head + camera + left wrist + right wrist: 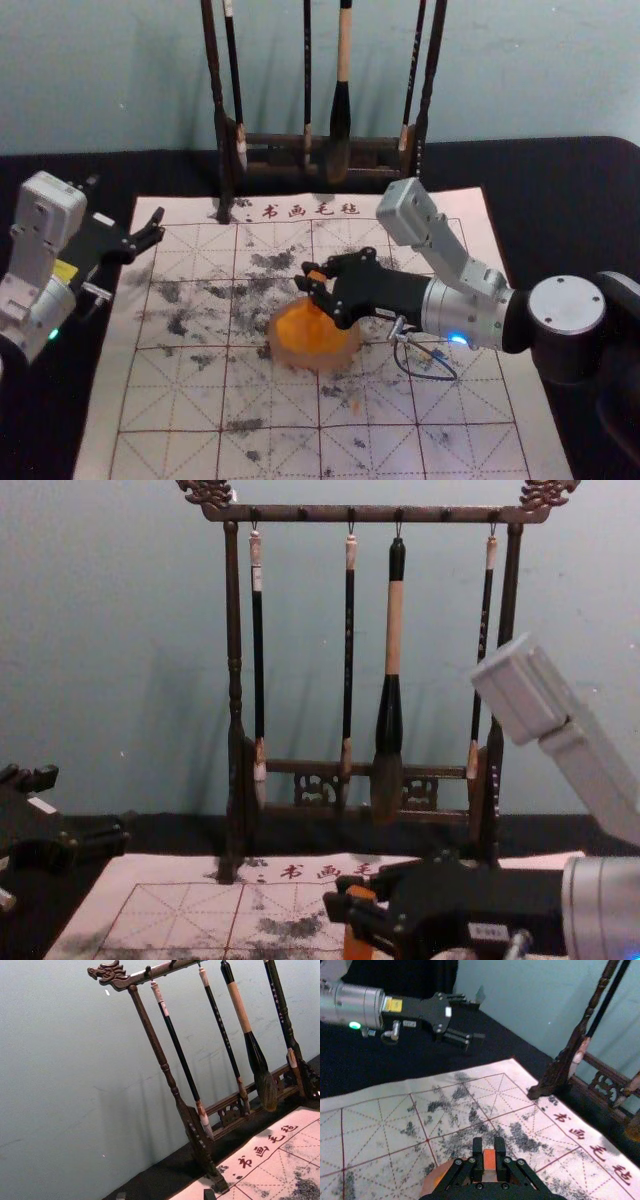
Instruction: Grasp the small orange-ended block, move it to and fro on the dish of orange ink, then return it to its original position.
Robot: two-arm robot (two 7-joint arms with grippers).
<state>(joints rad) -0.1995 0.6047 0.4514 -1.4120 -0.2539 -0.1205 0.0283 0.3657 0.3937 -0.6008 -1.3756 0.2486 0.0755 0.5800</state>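
Your right pincer [303, 276] is closed on the orange-ended block [489, 1160], holding it roughly upright between its tips. Below that pincer you have the dish of orange ink [284, 352]; you can't tell whether the block touches the ink. Beyond it stands the brush rack [234, 680]. Your left pincer [126, 200] hangs open, well apart from it, by the mat's [135, 400] left edge.

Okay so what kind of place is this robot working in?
Probably a calligraphy practice corner: brushes hang from a wooden rack, a gridded felt mat bears ink smudges, and orange ink fills a dish.
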